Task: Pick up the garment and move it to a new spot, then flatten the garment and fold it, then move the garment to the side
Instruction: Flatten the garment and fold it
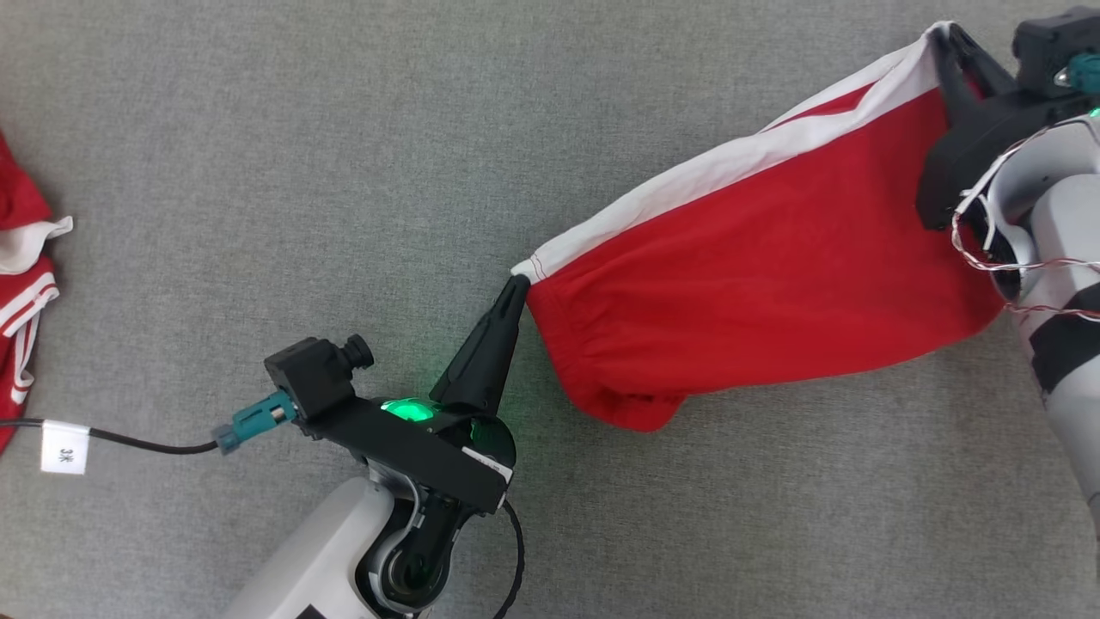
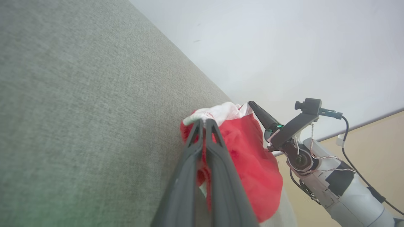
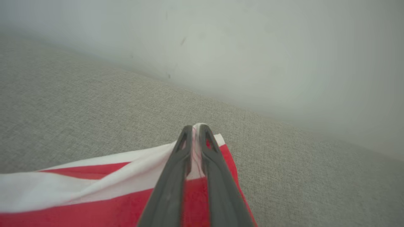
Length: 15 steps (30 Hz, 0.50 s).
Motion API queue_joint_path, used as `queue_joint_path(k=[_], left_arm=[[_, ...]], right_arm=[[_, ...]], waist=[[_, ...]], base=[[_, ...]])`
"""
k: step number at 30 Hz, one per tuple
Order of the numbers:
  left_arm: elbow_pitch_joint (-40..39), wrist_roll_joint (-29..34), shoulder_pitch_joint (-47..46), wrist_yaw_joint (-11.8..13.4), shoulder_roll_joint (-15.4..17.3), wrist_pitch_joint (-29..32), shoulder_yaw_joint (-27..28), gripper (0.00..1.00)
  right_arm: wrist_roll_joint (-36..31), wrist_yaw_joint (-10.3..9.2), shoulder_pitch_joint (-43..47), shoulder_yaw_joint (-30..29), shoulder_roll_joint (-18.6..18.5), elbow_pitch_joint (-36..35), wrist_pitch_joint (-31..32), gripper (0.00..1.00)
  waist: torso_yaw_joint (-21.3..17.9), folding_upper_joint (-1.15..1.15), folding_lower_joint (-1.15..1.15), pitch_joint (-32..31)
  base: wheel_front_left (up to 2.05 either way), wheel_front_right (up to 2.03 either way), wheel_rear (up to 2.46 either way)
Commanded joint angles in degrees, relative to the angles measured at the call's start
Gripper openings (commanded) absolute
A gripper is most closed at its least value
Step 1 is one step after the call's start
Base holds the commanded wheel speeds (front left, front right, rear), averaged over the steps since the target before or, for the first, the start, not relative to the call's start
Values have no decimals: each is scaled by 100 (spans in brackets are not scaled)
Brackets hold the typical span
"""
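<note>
A red garment (image 1: 765, 284) with a white band along its upper edge hangs stretched between my two grippers over the grey fabric surface (image 1: 344, 155). My left gripper (image 1: 518, 284) is shut on its lower-left white corner, and in the left wrist view the left gripper (image 2: 203, 121) pinches bunched red and white cloth (image 2: 252, 157). My right gripper (image 1: 941, 34) is shut on the upper-right corner. In the right wrist view the right gripper (image 3: 196, 126) clamps the white hem, with the garment (image 3: 94, 195) trailing left. The garment's bottom sags in a loose fold.
Another red and white garment (image 1: 21, 284) lies at the left edge of the grey surface. A black cable with a white tag (image 1: 64, 447) runs from the left wrist camera. A pale wall (image 2: 284, 47) borders the surface's far side.
</note>
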Motion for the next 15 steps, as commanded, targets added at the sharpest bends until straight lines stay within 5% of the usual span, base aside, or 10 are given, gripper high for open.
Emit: queue_joint_path(k=[1,2,3,4,15], left_arm=[[157,36,31,27,95,-8,5,31],[200,85,26,27,110,-8,-28,41],[229,157,23,26,125,-8,-44,62],[264,217,32,26,129,-8,-34,100],[-69,2624,746,227,112,-10,937,100]], right_arm=[[-56,-13,-73,13,4,42,-75,100],[-64,-13,-104,27,31,120,-211,100],[-62,-13,-112,43,57,193,-340,100],[-45,-13,-119,46,79,245,-504,100],[1001,-13,870,54,91,-4,-1354,100]], waist=[[-24,0,0,-14],[-47,0,0,-29],[-67,0,0,-45],[-88,0,0,-67],[-461,0,0,-672]], base=[[0,0,0],[0,0,0],[0,0,0],[0,0,0],[0,0,0]])
